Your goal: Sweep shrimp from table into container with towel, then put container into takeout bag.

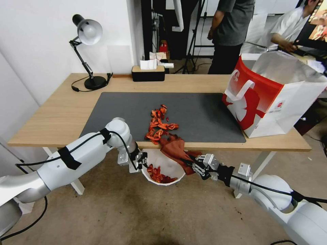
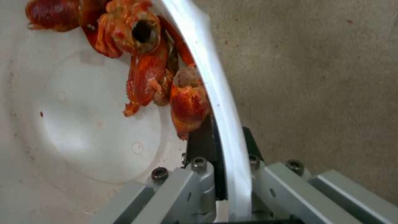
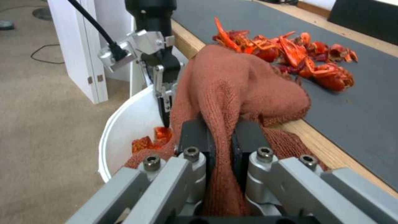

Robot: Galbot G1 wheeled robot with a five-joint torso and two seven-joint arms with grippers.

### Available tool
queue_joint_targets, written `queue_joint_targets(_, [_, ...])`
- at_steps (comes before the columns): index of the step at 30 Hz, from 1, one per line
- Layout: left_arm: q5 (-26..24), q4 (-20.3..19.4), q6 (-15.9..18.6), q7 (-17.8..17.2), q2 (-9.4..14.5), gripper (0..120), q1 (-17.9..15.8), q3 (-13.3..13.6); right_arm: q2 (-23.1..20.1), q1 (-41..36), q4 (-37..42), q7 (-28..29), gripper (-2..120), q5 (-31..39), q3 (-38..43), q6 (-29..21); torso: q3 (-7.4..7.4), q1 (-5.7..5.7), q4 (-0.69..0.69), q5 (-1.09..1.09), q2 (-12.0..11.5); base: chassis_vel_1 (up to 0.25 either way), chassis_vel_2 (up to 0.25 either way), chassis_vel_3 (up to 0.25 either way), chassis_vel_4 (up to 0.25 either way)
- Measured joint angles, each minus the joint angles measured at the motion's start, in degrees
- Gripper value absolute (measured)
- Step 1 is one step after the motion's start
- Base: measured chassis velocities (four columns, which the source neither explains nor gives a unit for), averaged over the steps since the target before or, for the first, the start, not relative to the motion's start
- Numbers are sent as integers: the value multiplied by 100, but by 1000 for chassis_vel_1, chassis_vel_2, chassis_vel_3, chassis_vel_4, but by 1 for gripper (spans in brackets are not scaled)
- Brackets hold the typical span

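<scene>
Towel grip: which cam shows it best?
Right wrist view. There the towel runs straight between the right claw pads, draped over the table edge. The head view shows the towel from farther off, grip point small. The left wrist view looks into the container.

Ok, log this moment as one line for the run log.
left gripper: shut on container rim below table edge | right gripper: shut on towel | shrimp: part in container, rest on mat | takeout bag: upright, open
</scene>
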Motion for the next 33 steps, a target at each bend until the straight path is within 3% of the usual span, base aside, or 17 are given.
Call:
queue_joint_targets(11, [0,-18,1,0,7,0,38,-7,-56,-233,244,-13,5,26,232,36,0,0,0,0,0,0,0,0,0])
queue_joint_targets(23, [-1,-39,0,-2,125,0,90,-33,-313,112,605,124,5,954,886,12,0,0,-2,0,0,0,0,0,0])
queue_joint_targets(26, [3,-32,-4,-3,142,0,121,-48,-373,1117,124,726,5,1448,574,-59,0,0,0,0,0,0,0,0,0])
queue_joint_targets(28, [4,-31,-5,-3,146,0,124,-51,-364,1297,4,800,5,1507,488,-62,0,0,0,-1,0,0,0,0,0])
queue_joint_targets(29, [4,-30,-9,-6,175,0,128,-63,-269,2089,-585,1061,5,1683,21,-79,1,0,0,0,0,0,0,0,0])
queue_joint_targets(32, [3,-30,-10,-9,198,0,128,-74,-158,2625,-1000,1175,5,1724,-388,-80,1,0,-1,1,0,0,0,0,0])
queue_joint_targets(33, [-1,-31,-14,-13,226,0,131,-92,1,3200,-1462,1225,5,1732,-845,-80,1,0,-1,1,0,0,0,0,0])
